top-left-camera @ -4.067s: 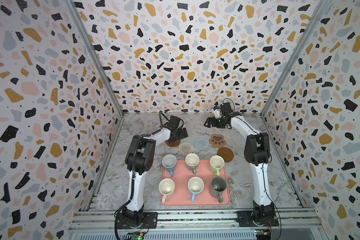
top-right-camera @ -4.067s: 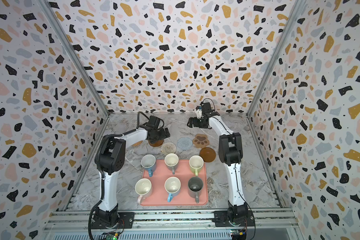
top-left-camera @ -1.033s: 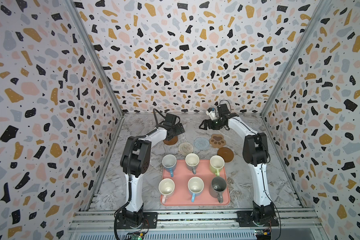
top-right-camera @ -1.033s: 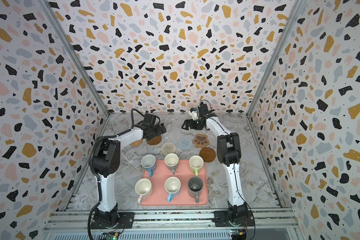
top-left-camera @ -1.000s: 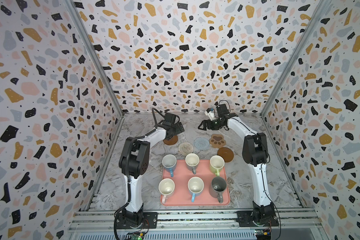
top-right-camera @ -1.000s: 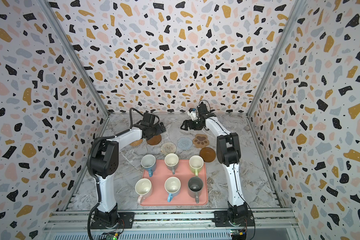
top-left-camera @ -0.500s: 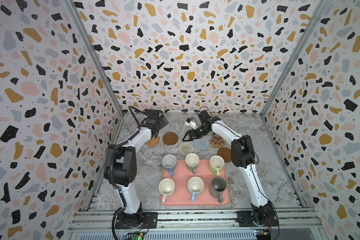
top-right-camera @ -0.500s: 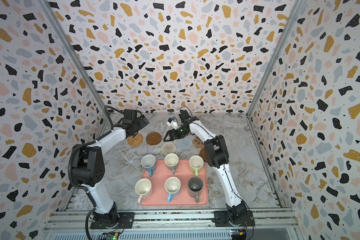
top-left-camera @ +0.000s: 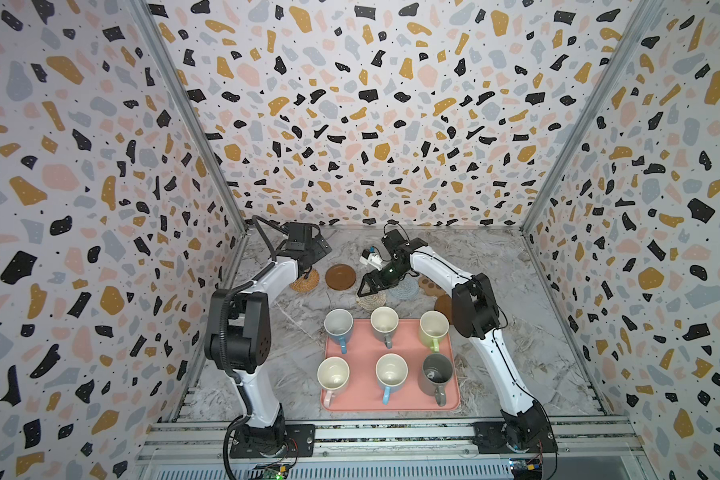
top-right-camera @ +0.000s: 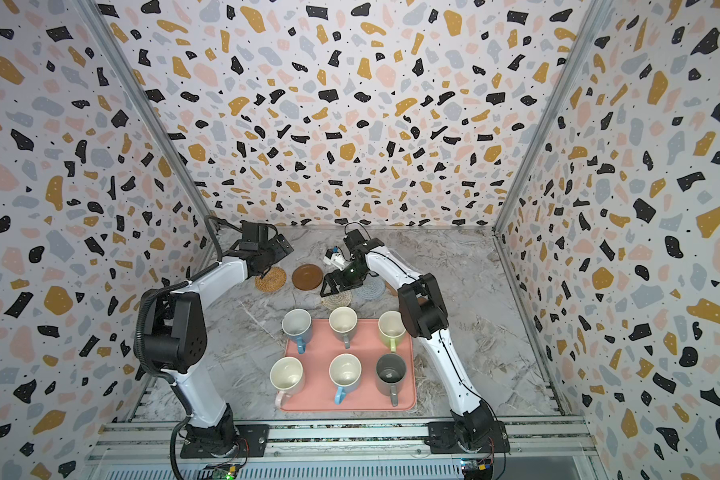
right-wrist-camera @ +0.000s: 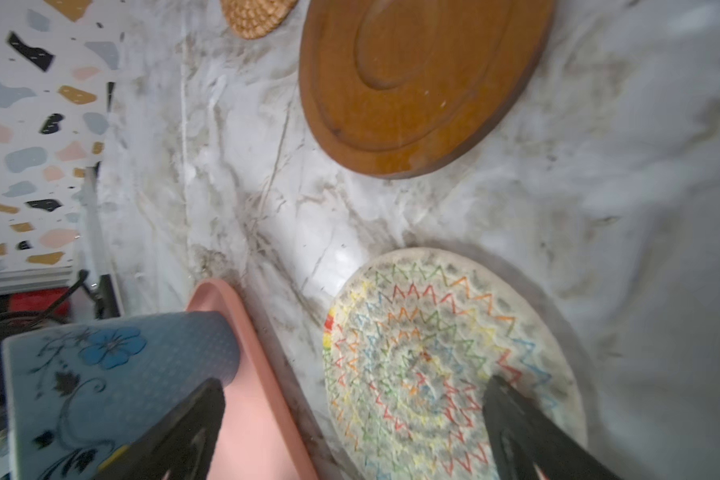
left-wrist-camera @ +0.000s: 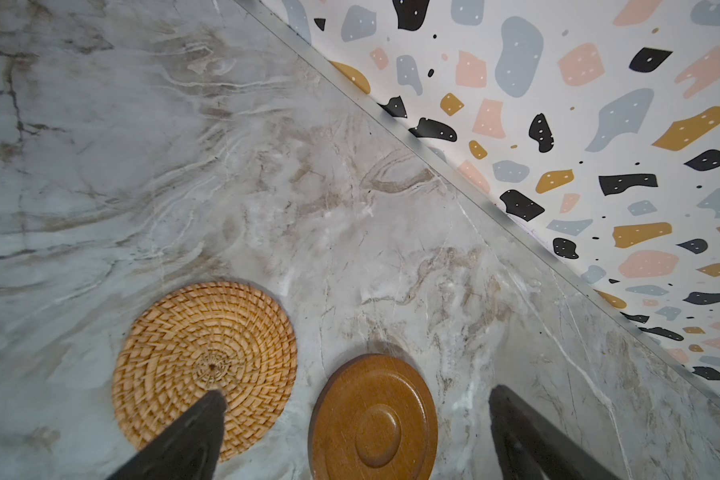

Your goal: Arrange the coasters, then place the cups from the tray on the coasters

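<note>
Two coasters, orange woven mat (top-left-camera: 305, 280) and brown disc (top-left-camera: 340, 276), just got spread at 11 o'clock of tray (top-left-camera: 391, 406). Left gripper (left-wrist-camera: 356, 392) and right gripper (right-wrist-camera: 352, 382) gape empty, right one now over beige coaster (top-left-camera: 373, 301). Cups (top-left-camera: 384, 321) untouched on tray.

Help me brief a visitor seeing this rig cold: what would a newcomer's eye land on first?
Terrazzo walls grab attention first, then the salmon-pink tray, front centre, holding six cups in two rows. Behind it lies a row of coasters, the left gripper open above the orange woven coaster and brown disc, the right gripper open above the beige woven coaster.
</note>
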